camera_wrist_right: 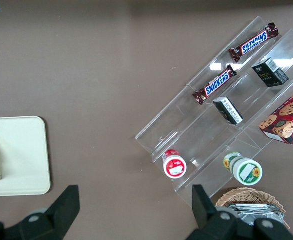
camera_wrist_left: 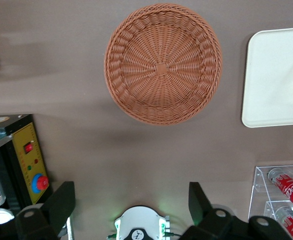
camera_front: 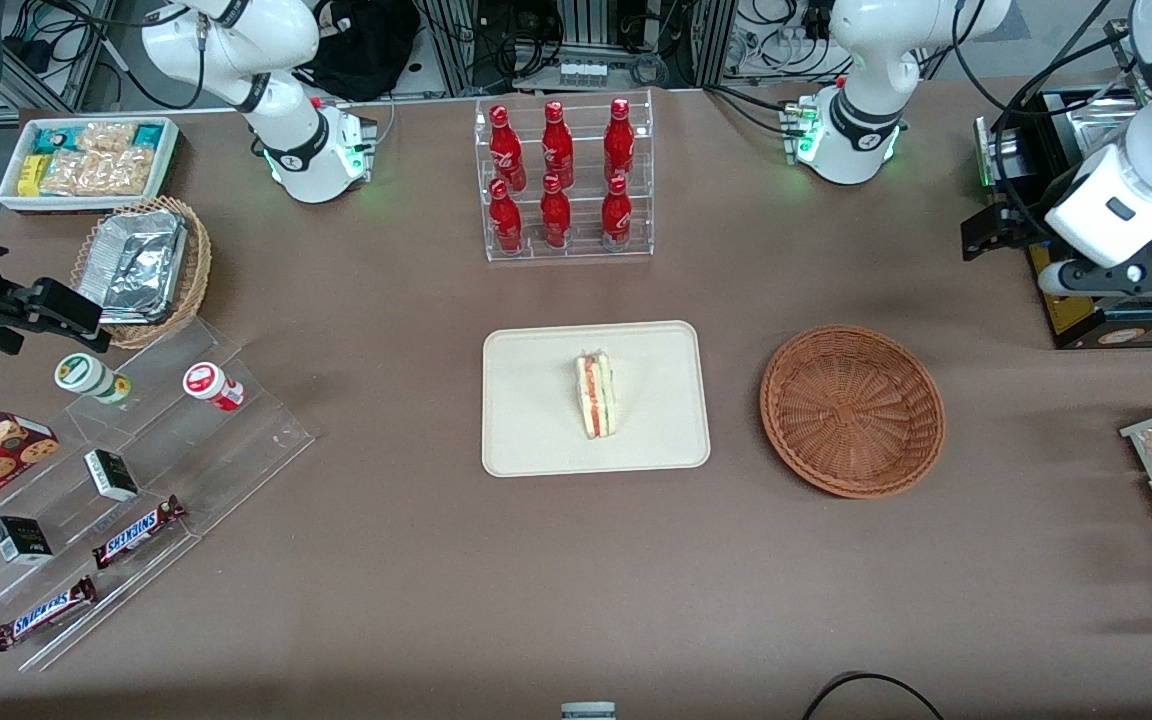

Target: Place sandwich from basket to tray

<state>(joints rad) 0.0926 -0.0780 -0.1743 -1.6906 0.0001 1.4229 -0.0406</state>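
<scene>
From the front, the sandwich (camera_front: 596, 395) lies on the tray (camera_front: 536, 430), and the basket (camera_front: 852, 410) sits beside it on the surface (camera_front: 576, 580). At the wrist, the hand (camera_wrist_left: 131, 205) hangs released, high above the basket (camera_wrist_left: 163, 63).

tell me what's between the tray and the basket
Nothing: the front view shows bare brown tablecloth between the tray holding the sandwich and the empty basket. The open gripper hangs above.
</scene>
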